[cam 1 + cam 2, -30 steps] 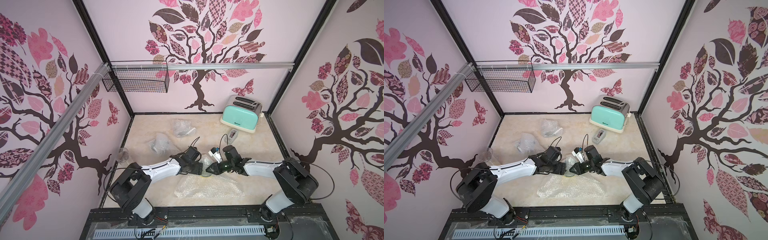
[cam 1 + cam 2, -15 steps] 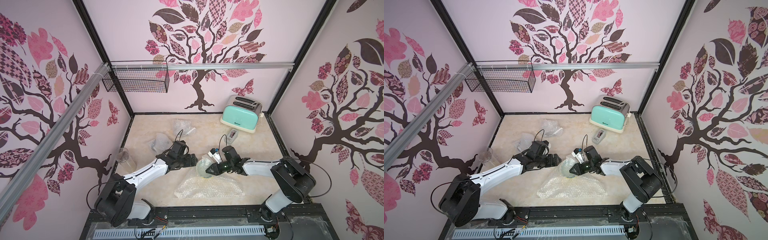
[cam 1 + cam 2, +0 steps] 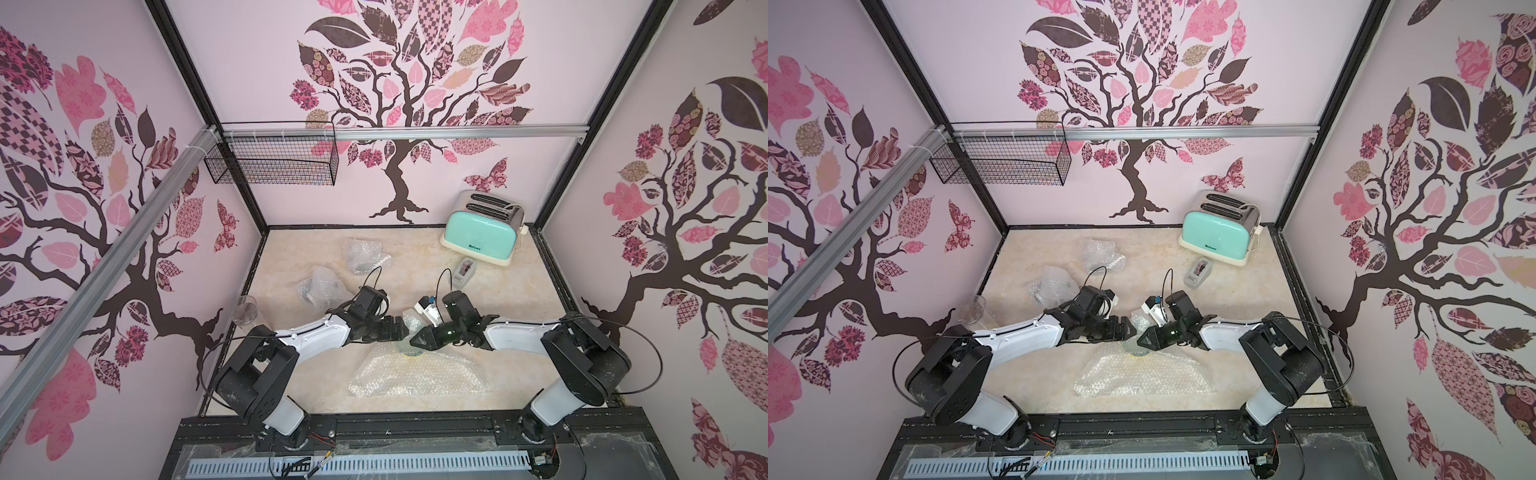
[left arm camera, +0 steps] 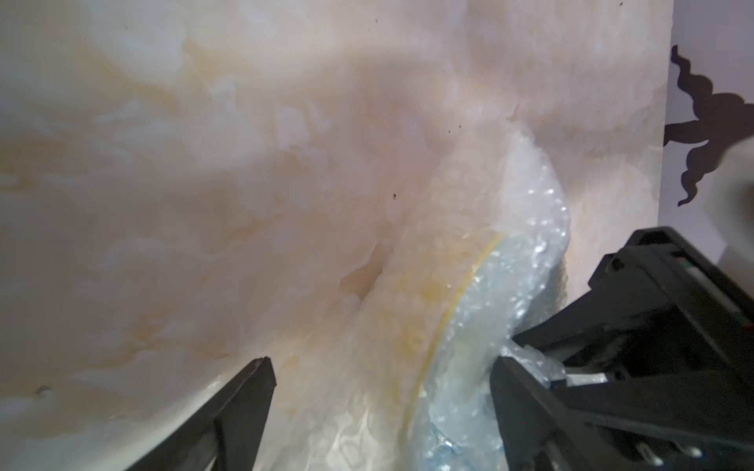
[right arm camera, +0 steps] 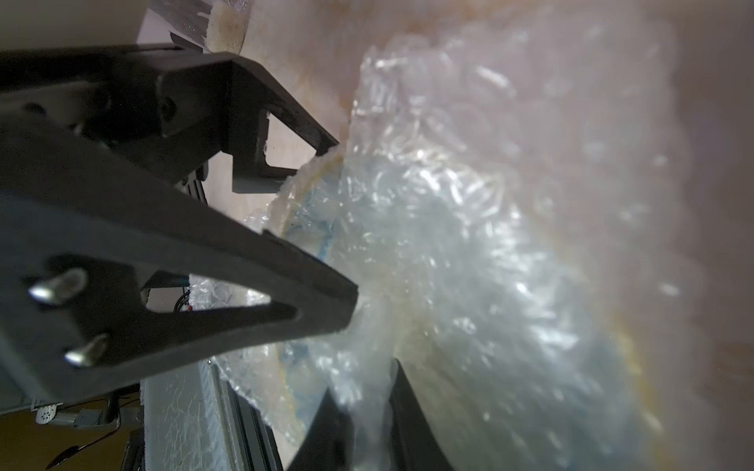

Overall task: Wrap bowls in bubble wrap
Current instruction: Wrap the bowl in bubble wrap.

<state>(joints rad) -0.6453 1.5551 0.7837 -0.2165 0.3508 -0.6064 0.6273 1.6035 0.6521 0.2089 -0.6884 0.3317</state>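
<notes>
**Closing the fold**

Pinching clear bubble-dotted plastic wrap (image 3: 415, 376) in the near-shut right gripper (image 3: 417, 341), over the small round yellow-rimmed ceramic bowl (image 3: 409, 351) on that wrap's far edge. Holding the left gripper (image 4: 379, 367) wide open, empty. Next, probably: tucking loose wrap across.

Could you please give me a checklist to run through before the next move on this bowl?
1. The left gripper is open: ok, jaws wide apart.
2. The right gripper pinches the bubble wrap: ok.
3. Wrap edge drawn over the bowl: ok.
4. Bowl covered all round: not ok, most of the wrap lies flat.
5. Gap between the gripper tips: cannot tell, very close.
</notes>
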